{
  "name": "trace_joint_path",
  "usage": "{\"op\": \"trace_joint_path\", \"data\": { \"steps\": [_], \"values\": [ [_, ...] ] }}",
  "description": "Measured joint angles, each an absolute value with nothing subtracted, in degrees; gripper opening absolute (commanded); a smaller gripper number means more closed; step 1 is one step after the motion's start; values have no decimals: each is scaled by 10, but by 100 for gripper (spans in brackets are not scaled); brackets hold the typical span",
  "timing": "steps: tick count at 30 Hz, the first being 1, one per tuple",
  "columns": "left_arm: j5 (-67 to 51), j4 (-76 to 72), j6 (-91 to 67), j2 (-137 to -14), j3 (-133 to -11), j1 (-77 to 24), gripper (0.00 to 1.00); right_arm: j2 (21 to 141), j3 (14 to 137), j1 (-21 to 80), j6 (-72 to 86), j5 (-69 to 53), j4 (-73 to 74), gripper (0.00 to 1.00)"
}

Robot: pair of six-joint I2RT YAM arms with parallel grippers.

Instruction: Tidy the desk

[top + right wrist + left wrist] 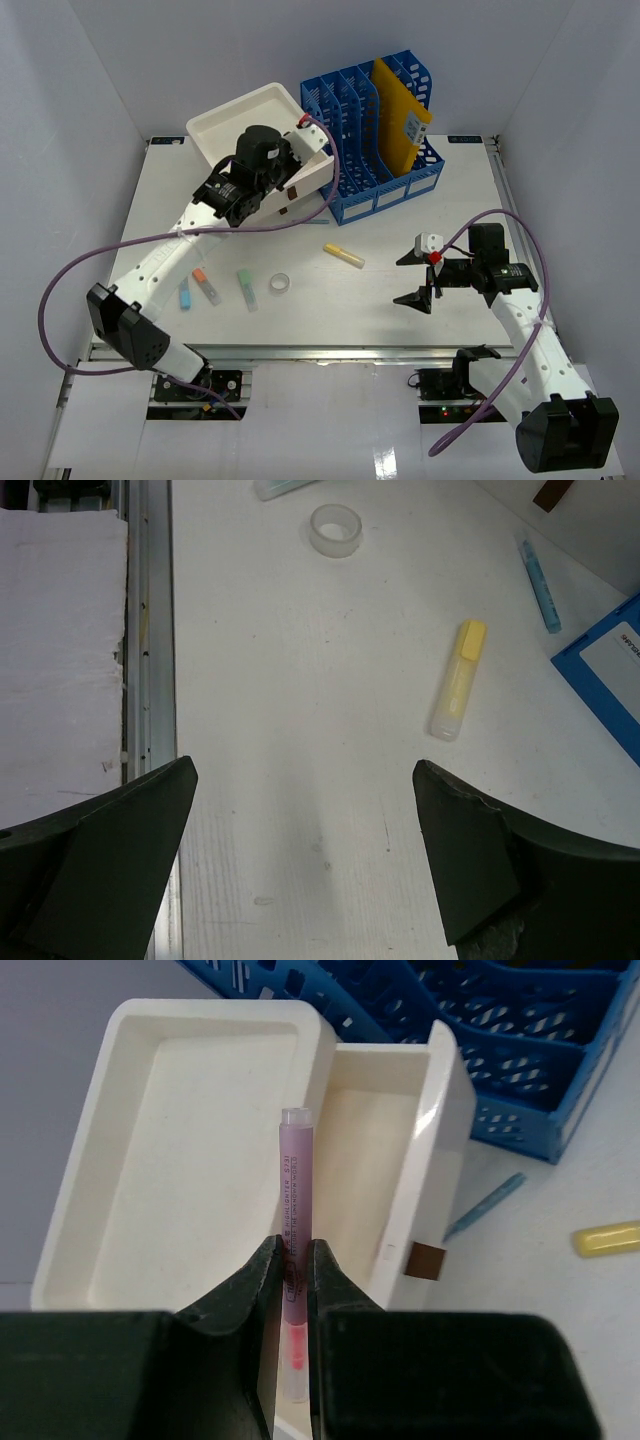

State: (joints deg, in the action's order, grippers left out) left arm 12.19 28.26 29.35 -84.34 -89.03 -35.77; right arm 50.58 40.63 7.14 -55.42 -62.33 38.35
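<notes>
1. The white tabletop (330,320) lies between white walls, with a metal rail along its near edge.
2. On it lie a yellow highlighter (344,256), a clear tape ring (280,285) and three small markers (207,287) — the blue file rack (375,130) stands at the back.
3. The left end effector (293,1250) pinches a pink pen (292,1180) above the white drawer box (200,1140).
4. The right end effector (400,280) hovers above the bare surface — jaws spread wide, holding nothing.
</notes>
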Motion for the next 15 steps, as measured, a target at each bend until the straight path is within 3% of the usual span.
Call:
{"op": "trace_joint_path", "data": {
  "steps": [6,15],
  "values": [
    [86,274,377,-898,-910,-313,1,511,404,71,-554,-623,383,95],
    [52,257,404,-940,-897,-299,32,507,394,71,-557,-623,373,96]
  ]
}}
